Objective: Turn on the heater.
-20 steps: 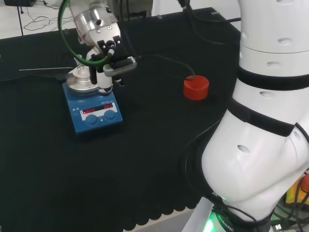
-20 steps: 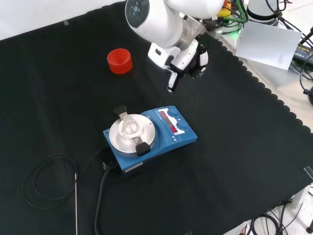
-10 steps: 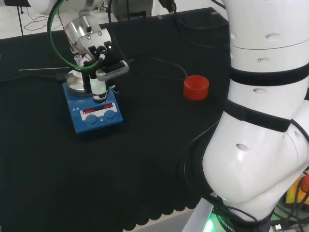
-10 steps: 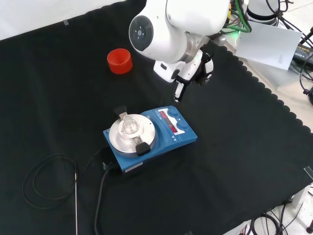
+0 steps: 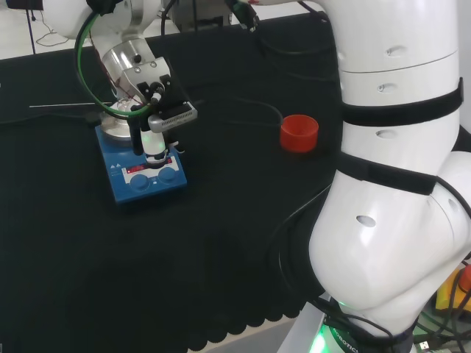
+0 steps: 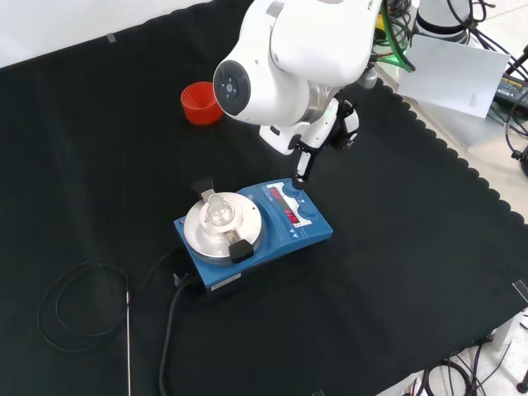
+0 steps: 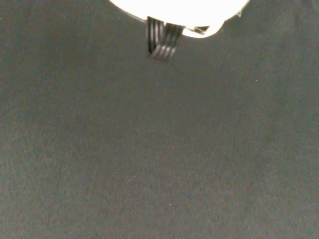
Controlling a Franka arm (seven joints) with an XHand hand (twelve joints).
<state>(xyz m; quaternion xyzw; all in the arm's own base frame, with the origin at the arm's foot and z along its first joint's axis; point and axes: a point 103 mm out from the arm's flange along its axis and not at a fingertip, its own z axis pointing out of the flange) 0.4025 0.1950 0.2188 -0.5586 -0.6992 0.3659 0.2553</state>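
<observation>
The heater [image 6: 285,235] is a blue box with a round silver plate [image 6: 198,235], lit red displays and two blue knobs [image 6: 307,213] on its front panel. A small clear glass vessel [image 6: 216,210] stands on the plate. In the head view the heater [image 5: 126,190] lies at the left, with the hand [image 5: 156,110] right above its panel. One straight finger [image 6: 304,161] points down and its tip hovers above the panel, short of the knobs. The wrist view has the hand [image 7: 174,7] blurred white, a ribbed dark finger [image 7: 159,40] and black cloth.
A red ribbed ring [image 6: 202,103] stands apart on the cloth behind the heater, to its right in the head view [image 5: 298,132]. A black cable [image 6: 74,305] coils by the heater's back, beside a thin metal rod [image 6: 128,338]. The arm's white links [image 5: 397,184] stand at the right.
The hand has come down and moved toward the heater's front panel; its pointing finger, formerly well above and beside the heater, is now just above the panel.
</observation>
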